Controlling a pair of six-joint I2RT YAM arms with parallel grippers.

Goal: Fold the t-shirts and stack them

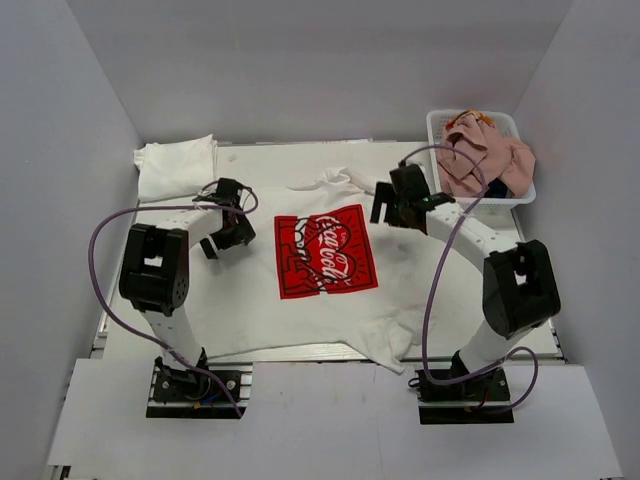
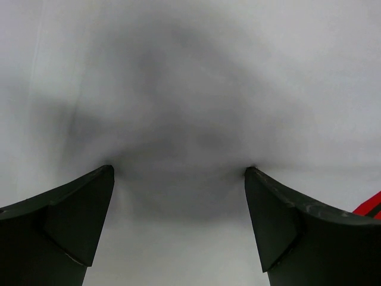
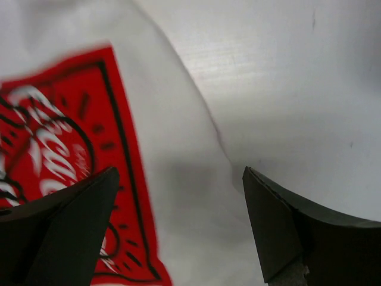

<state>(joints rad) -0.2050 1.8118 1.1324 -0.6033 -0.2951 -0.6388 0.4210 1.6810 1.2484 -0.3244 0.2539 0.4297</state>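
I see folded whites point(image 1: 175, 167) upper left. The print shirt point(image 1: 325, 250) lies flat mid-frame, unfolded, and a pink shirt point(image 1: 490, 155) waits in the basket point(image 1: 436, 120). My left hand point(image 2: 178, 176) and right hand point(image 3: 178, 179) are released, empty.

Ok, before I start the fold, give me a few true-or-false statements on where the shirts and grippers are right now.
1. The Coca-Cola t-shirt lies spread out, print up, on the table. True.
2. The left gripper is shut on a sleeve. False: its jaws stand open over white cloth and hold nothing.
3. The pink shirt sits in the basket at the far right. True.
4. The folded white shirt is in the basket too. False: it lies on the table at the far left corner.
5. The right gripper is open above the printed shirt's edge. True.
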